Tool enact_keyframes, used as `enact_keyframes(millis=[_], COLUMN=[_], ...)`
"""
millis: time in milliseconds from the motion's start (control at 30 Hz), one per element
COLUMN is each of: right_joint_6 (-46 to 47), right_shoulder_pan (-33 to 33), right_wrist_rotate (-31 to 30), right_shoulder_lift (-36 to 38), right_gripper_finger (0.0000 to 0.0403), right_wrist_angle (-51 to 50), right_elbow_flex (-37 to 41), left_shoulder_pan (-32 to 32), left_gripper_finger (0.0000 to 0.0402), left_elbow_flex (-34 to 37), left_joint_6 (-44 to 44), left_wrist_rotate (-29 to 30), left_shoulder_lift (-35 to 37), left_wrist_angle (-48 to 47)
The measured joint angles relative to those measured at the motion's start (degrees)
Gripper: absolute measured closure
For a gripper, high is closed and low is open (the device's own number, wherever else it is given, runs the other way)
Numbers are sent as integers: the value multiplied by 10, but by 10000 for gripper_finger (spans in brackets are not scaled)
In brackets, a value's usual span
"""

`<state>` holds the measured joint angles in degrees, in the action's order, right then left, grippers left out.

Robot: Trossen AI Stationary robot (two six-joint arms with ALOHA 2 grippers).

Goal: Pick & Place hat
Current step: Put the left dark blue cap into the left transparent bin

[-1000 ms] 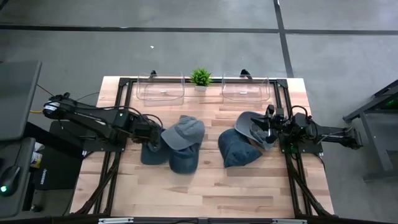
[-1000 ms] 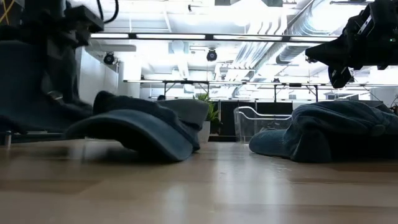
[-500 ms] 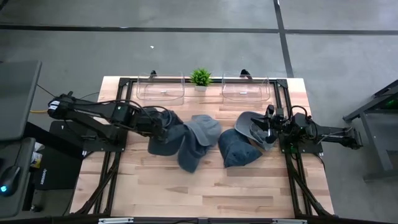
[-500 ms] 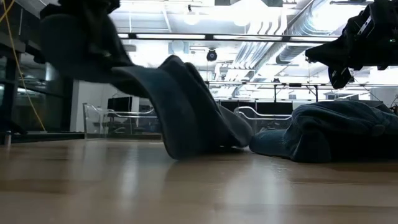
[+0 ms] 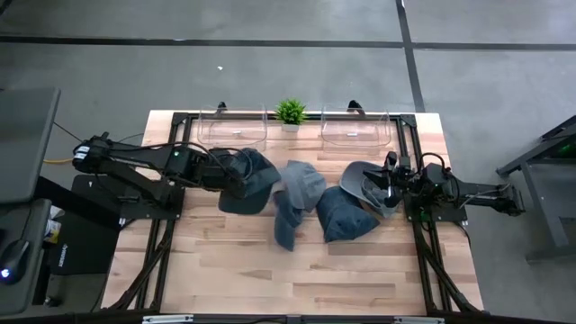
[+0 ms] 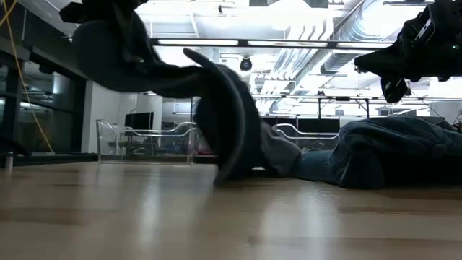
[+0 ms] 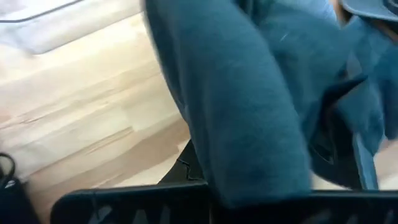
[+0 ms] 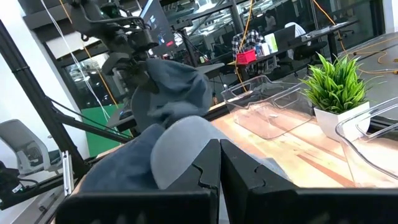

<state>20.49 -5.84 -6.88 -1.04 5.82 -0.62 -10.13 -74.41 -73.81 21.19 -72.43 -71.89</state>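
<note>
A: Left tool (image 5: pixel 236 173) is clamped shut on a dark blue hat (image 5: pixel 255 171) and holds it off the surface (image 5: pixel 360 279). A second, greyer cap (image 5: pixel 293 200) trails from the far side of that hat, its low end resting on the wood.

B: So two hats may be moving as one. Risk?

A: If the trailing cap is snagged it could come along, or drop partway. It could also brush the pile of hats (image 5: pixel 346 214) just past it and shift them. Right tool (image 5: pixel 393 187) waits shut above that pile, next to a grey cap (image 5: pixel 360 177); I judge that it holds nothing.

B: Room to move?

A: The left clear bin (image 5: pixel 232 129) sits near the left tool, toward the back edge, with the small plant (image 5: pixel 290 112) beside it and the right clear bin (image 5: pixel 355 130) further along. Bare wood lies open toward the front edge. The tight side is toward the right arm, so a swing that way risks contact.
</note>
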Motion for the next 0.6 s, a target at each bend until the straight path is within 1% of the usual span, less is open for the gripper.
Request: enact_keyframes(millis=[67, 200, 300, 400, 533, 600], right_joint_6=[0, 0, 0, 0, 0, 0], right_shoulder_pan=[0, 0, 0, 0, 0, 0], right_wrist_rotate=[0, 0, 0, 0, 0, 0], right_shoulder_lift=[0, 0, 0, 0, 0, 0], right_gripper_finger=[402, 402, 402, 402, 402, 402], right_wrist_angle=[0, -2, -2, -2, -2, -2], right_elbow_flex=[0, 0, 0, 0, 0, 0], left_shoulder_pan=[0, 0, 0, 0, 0, 0], left_gripper_finger=[401, 401, 401, 401, 401, 401], left_elbow_flex=[1, 1, 1, 1, -14, -26], left_joint_6=[-3, -38, -47, -44, -41, -39], left_wrist_rotate=[-2, -9, -3, 28, 100, 139], left_shoulder_lift=[-2, -1, -1, 7, 14, 18], left_wrist_angle=[-14, -46, -72, -77, -87, -107])
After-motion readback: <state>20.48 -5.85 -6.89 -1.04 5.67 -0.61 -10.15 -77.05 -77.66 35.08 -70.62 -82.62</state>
